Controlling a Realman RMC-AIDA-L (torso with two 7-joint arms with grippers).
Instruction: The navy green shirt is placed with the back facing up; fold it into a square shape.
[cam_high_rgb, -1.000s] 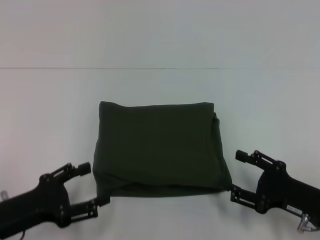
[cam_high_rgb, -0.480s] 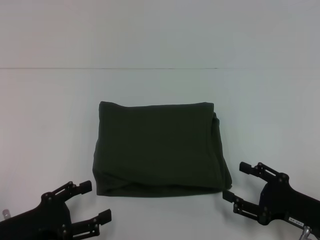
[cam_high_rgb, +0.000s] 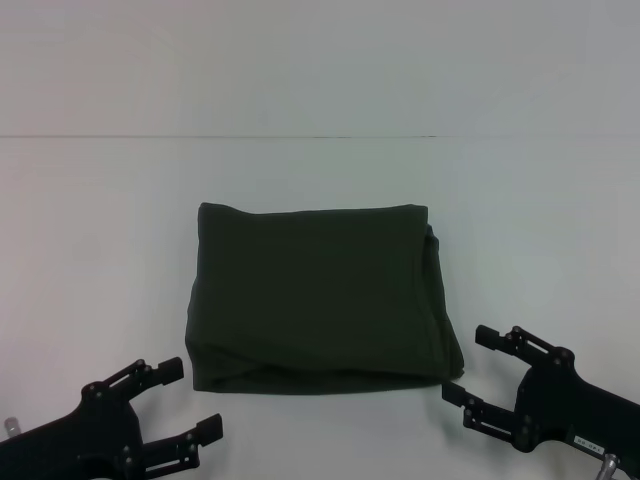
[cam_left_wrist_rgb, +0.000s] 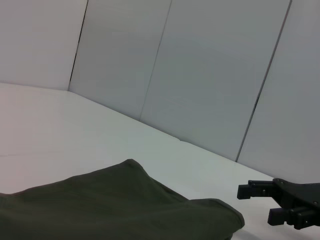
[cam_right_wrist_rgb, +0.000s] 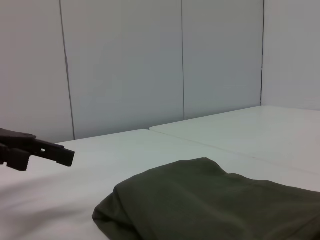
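The navy green shirt (cam_high_rgb: 320, 298) lies folded between the wide-open left claw (cam_high_rgb: 192, 400) and right claw (cam_high_rgb: 466, 364).

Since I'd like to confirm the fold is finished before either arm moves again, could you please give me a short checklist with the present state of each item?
1. The navy green shirt is folded into a roughly square packet: ok.
2. Near edge lies neat: not ok, a lower layer shows along it.
3. The left gripper is open and off the cloth, by the near left corner: ok.
4. The right gripper is open and off the cloth, by the near right corner: ok.
5. Shirt lies wholly on the white table: ok.
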